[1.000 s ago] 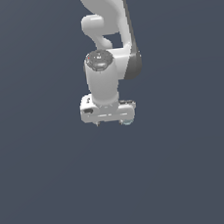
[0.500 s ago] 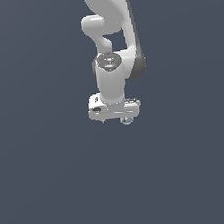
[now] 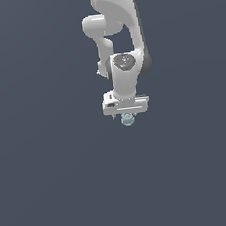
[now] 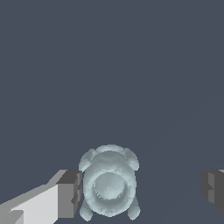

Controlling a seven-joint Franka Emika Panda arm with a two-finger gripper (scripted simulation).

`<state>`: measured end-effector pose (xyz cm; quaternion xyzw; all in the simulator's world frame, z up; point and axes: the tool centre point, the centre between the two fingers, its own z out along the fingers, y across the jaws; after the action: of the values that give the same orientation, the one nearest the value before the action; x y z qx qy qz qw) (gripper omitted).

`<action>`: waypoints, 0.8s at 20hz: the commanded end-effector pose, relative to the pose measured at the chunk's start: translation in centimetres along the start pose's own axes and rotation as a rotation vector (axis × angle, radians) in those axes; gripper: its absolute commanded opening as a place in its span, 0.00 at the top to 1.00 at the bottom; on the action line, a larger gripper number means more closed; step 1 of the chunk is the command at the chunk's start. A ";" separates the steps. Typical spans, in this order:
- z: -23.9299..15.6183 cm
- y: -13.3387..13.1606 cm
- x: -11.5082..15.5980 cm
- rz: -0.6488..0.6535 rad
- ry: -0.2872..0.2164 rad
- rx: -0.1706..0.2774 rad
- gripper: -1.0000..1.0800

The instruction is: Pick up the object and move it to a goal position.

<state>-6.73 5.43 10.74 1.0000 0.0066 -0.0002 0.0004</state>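
Exterior view: arm further right vs 0.5 s ago; gripper (image 3: pixel 127 117) wide open, straddling object (image 3: pixel 128 119), ungripped.

the white arm (image 3: pixel 116 15) enters the exterior view from twelve o'clock and hangs almost straight down, its upper link bending at a rounded elbow joint toward eleven o'clock before the wrist (image 3: pixel 125 76) drops vertically. the wrist ends in a wide white crossbar, and the gripper (image 3: pixel 128 117) points toward six o'clock beneath it. in the wrist view the two dark grey fingers (image 4: pixel 70 194) stand well apart, one on each side, so the jaws are spread wide; only one pad sits close against anything, the other stands clear at the far side.
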 end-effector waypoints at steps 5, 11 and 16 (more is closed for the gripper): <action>1.3 -1.8 -2.6 -0.020 0.001 0.001 0.04; 1.7 -2.3 -3.3 -0.025 0.000 0.001 0.04; 2.2 -2.2 -3.3 -0.025 0.000 0.001 0.04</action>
<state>-9.98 7.61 8.83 0.9998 0.0192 0.0000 0.0000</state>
